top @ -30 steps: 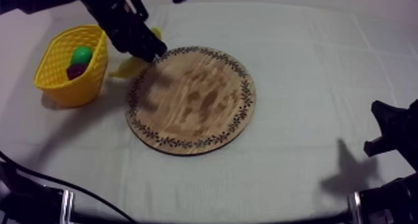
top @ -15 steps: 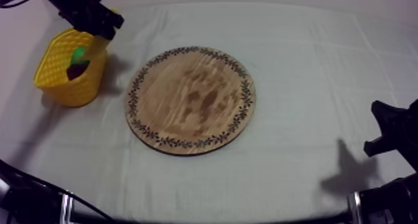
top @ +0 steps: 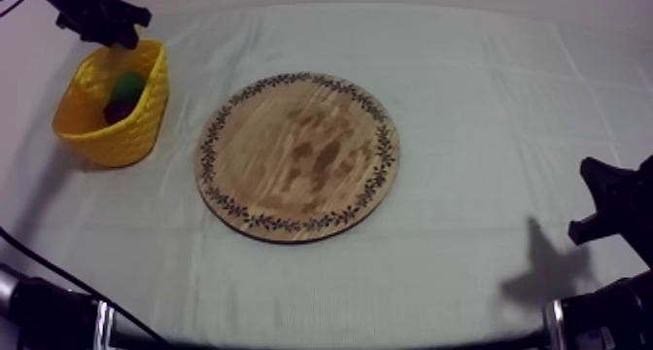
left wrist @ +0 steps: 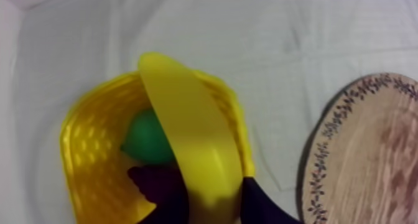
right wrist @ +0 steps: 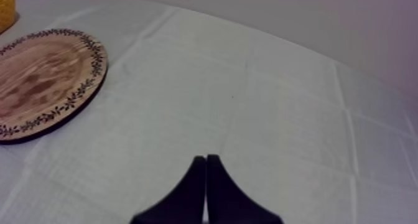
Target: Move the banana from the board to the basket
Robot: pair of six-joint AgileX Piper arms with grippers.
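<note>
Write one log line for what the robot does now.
left gripper: shut on curved yellow toy banana | place: over yellow lattice basket | right gripper: shut, idle

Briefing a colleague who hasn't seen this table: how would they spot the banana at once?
Find the round wooden board mid-table, then the yellow basket beside it. Over the basket the left gripper holds the banana: long, curved, smooth yellow, unlike the round green fruit and dark fruit inside it.

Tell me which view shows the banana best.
The left wrist view: the banana runs full length between the left gripper's fingers, over the yellow basket. In the top view that gripper hides it above the basket. The right wrist view faces the wooden board and cloth.
</note>
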